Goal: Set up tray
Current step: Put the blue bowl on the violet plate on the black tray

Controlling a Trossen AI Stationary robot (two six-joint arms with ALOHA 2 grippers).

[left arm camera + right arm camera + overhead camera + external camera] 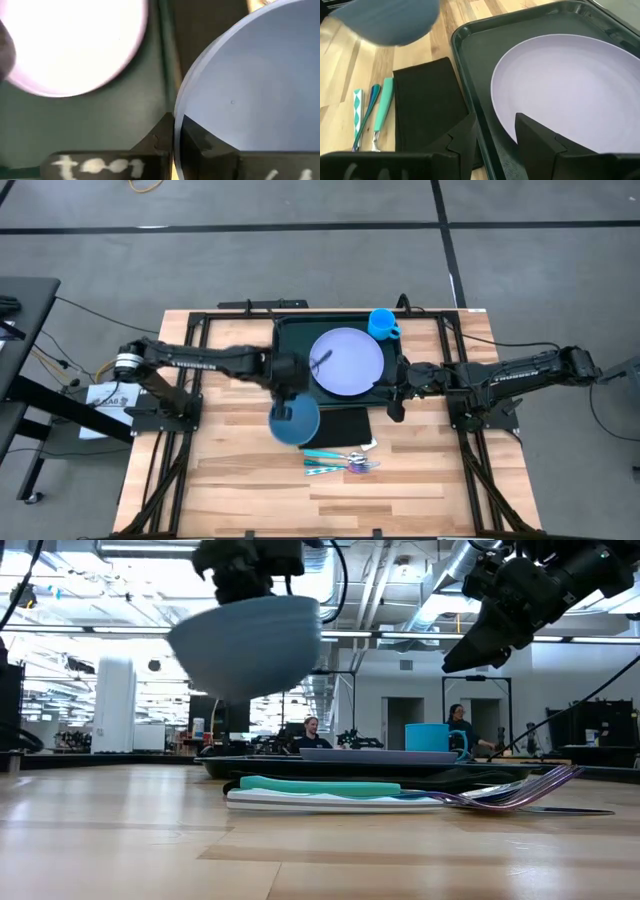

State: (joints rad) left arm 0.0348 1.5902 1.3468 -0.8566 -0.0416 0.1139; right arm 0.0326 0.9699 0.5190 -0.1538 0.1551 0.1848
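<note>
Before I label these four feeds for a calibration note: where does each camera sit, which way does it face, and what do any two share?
High view: overhead, looking down on the tray; both arms show.
Low view: table height, facing the room; the lifted blue bowl and both arms hang above.
Left wrist view: behind the left hand, shut on the bowl's rim.
Right wrist view: behind the open right hand, facing the lavender plate.
Shared: all four show the bowl.

one tray (290,330), one plate (348,362) — one bowl (294,422)
</note>
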